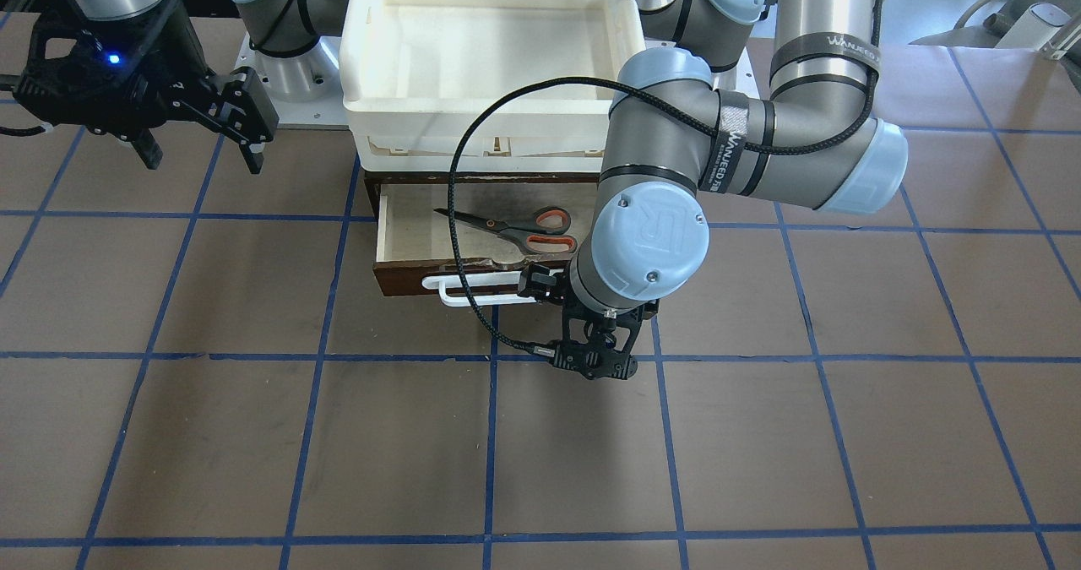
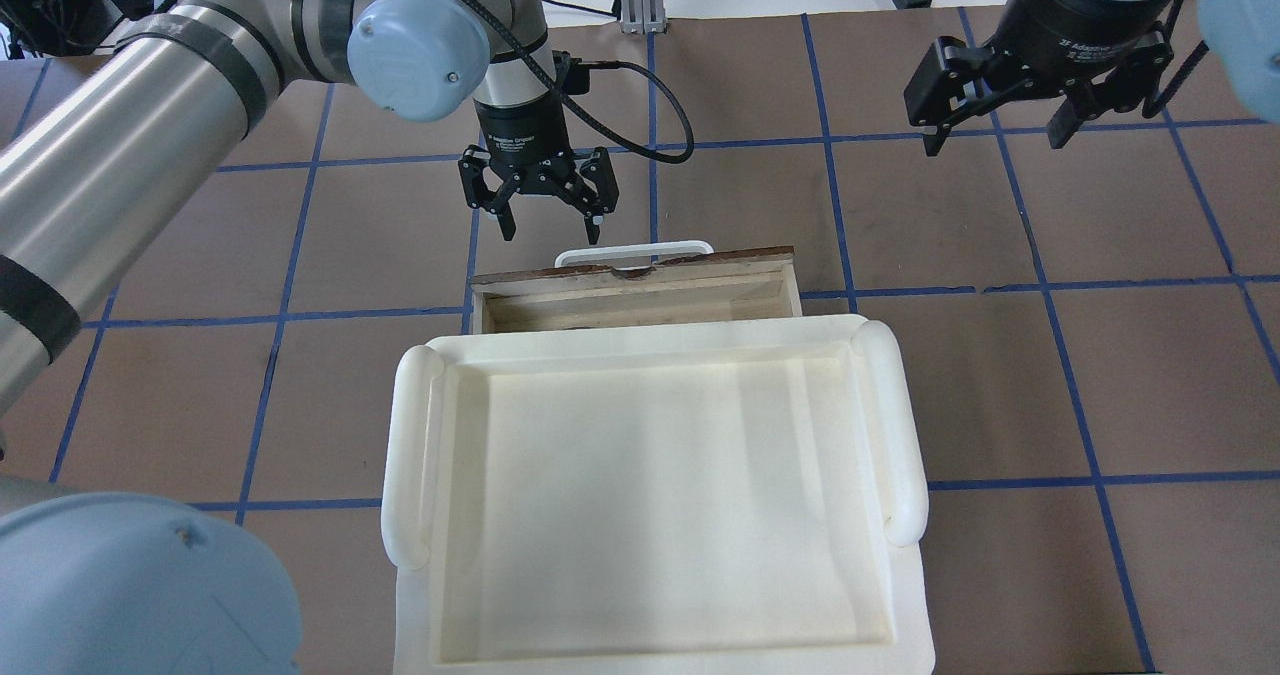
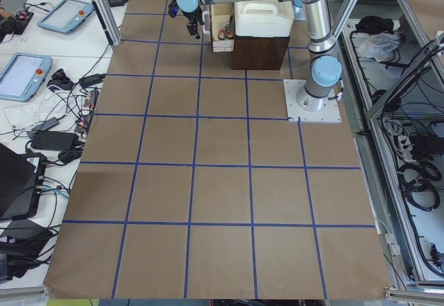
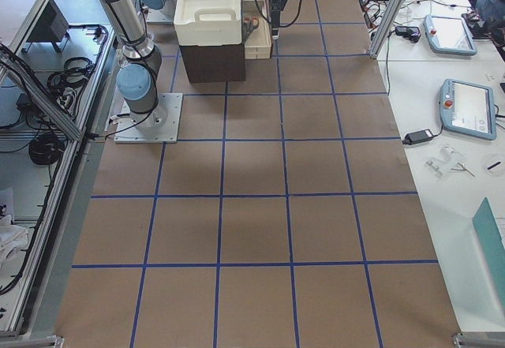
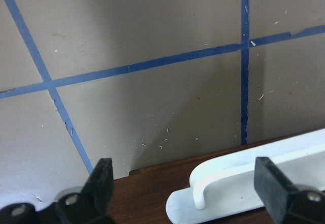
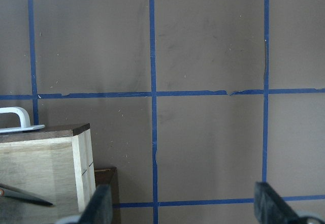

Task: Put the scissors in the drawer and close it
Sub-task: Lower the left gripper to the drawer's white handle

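Observation:
The scissors [image 1: 517, 228] lie flat inside the open drawer [image 1: 405, 232], their grey, orange-lined handles toward the left arm's side. The drawer's dark brown front carries a white bar handle [image 1: 473, 293]. My left gripper [image 2: 552, 227] hangs open just outside the drawer front, over the end of the handle [image 5: 238, 181], its fingers [image 5: 99, 183] empty and spread. My right gripper [image 2: 1000, 140] is open and empty, off to the side above the table. Its wrist view catches the drawer's corner [image 6: 81, 158] and a blade tip [image 6: 25, 196]. The overhead view hides the scissors.
A large white plastic tray [image 2: 410, 455] sits on the dark cabinet [image 1: 372, 183] that holds the drawer. The brown table [image 1: 253, 435] carries a grid of blue tape. A black cable [image 1: 460, 241] loops from the left wrist over the drawer.

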